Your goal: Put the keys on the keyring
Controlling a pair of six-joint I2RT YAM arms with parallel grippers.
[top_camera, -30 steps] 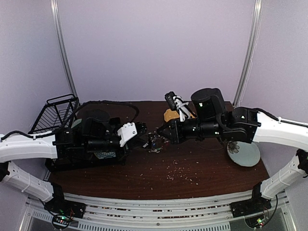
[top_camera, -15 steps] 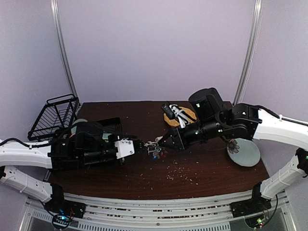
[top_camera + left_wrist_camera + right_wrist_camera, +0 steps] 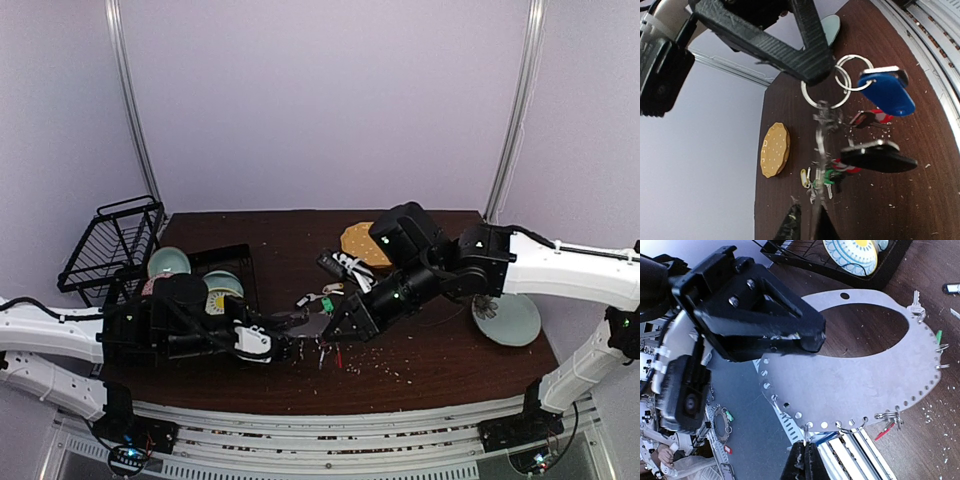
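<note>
Clamping the keyring point(image 3: 855, 385) rim, right tool point(image 3: 803, 447), keys point(image 3: 885, 92) dangling.

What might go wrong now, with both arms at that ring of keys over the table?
1. The right end effector pinches the thin ring only at its rim. A slip could let it twist or drop onto the table.
2. The blue-tagged key and its neighbours dangle loose, so a quick move might swing them into the arms and snag.
</note>
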